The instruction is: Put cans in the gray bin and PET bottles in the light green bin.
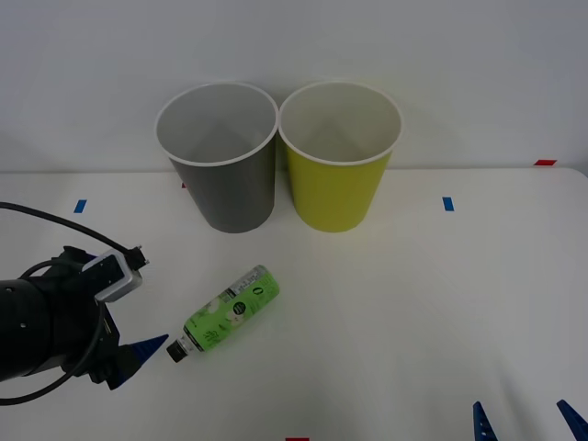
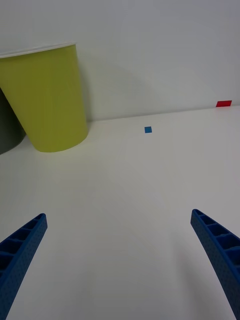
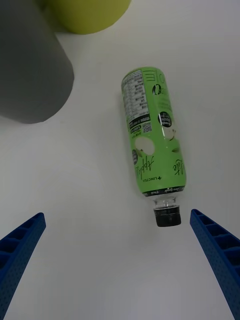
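Lying on its side on the white bench (image 1: pixel 441 312), the PET bottle (image 1: pixel 230 313) is sitting in the lower middle of the front view. Its black cap (image 1: pixel 177 353) is pointing toward the lower left of the frame. The left end effector (image 1: pixel 138 356) is reaching in from the lower left corner, and one blue finger tip is sitting just beside the cap. From this view I cannot tell how wide it is spreading. The gray bin (image 1: pixel 223 158) and the light green bin (image 1: pixel 338 156) are standing upright side by side in the upper middle, rims touching or nearly so, gray on the left. Both are well apart from the bottle. The right end effector (image 1: pixel 526 423) is waiting in the lower right corner, with two blue finger tips poking up. Small blue and red tape marks (image 1: pixel 447 203) are sticking to the bench.

In the right wrist view, the right end effector (image 2: pixel 120 260) is spreading wide and holding nothing, with bare bench between its fingers. The light green bin (image 2: pixel 50 100) is standing in the upper left of the frame.

In the left wrist view, the left end effector (image 3: pixel 117 260) is spreading wide and holding nothing. The PET bottle (image 3: pixel 150 140) is lying in the middle of the frame, with its cap (image 3: pixel 166 217) near the lower right finger. The gray bin (image 3: pixel 30 70) is filling the upper left, and the light green bin (image 3: pixel 90 12) is peeking in at the top.
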You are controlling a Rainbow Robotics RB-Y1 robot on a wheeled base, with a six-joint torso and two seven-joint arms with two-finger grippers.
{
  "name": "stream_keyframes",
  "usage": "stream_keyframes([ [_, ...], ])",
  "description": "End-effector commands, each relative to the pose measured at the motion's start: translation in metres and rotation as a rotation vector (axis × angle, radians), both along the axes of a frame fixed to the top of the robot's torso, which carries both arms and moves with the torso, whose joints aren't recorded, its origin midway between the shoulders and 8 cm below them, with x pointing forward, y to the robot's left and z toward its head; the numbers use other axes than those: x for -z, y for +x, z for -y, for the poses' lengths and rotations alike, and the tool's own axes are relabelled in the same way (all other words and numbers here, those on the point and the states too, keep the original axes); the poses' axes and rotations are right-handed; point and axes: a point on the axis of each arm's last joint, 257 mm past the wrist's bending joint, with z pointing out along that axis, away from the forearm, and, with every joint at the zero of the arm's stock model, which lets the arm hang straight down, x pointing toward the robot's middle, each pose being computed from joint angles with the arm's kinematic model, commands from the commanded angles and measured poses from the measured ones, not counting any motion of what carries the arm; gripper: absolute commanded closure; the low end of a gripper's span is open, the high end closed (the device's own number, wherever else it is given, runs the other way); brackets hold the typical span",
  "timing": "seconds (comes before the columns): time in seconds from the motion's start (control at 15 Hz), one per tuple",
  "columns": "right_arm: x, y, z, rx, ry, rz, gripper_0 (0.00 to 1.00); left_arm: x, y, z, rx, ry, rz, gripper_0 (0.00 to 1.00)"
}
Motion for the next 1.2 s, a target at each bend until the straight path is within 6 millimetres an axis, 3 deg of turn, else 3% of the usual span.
stream_keyframes([
  [0.07, 0.000, 0.000, 0.000, 0.000, 0.000, 0.000, 0.00, -0.006, 0.000, 0.017, 0.080, 0.025, 0.002, 0.00],
  [0.33, 0.000, 0.000, 0.000, 0.000, 0.000, 0.000, 0.00, -0.011, 0.001, 0.037, 0.120, 0.020, -0.024, 0.00],
  [0.73, 0.000, 0.000, 0.000, 0.000, 0.000, 0.000, 0.00, 0.014, 0.024, 0.050, 0.117, 0.042, -0.030, 0.00],
  [1.0, 0.000, 0.000, 0.000, 0.000, 0.000, 0.000, 0.00, 0.027, 0.016, 0.071, 0.053, -0.045, -0.082, 0.00],
  [1.2, 0.000, 0.000, 0.000, 0.000, 0.000, 0.000, 0.00, 0.032, 0.020, 0.075, 0.043, -0.031, -0.060, 0.00],
])
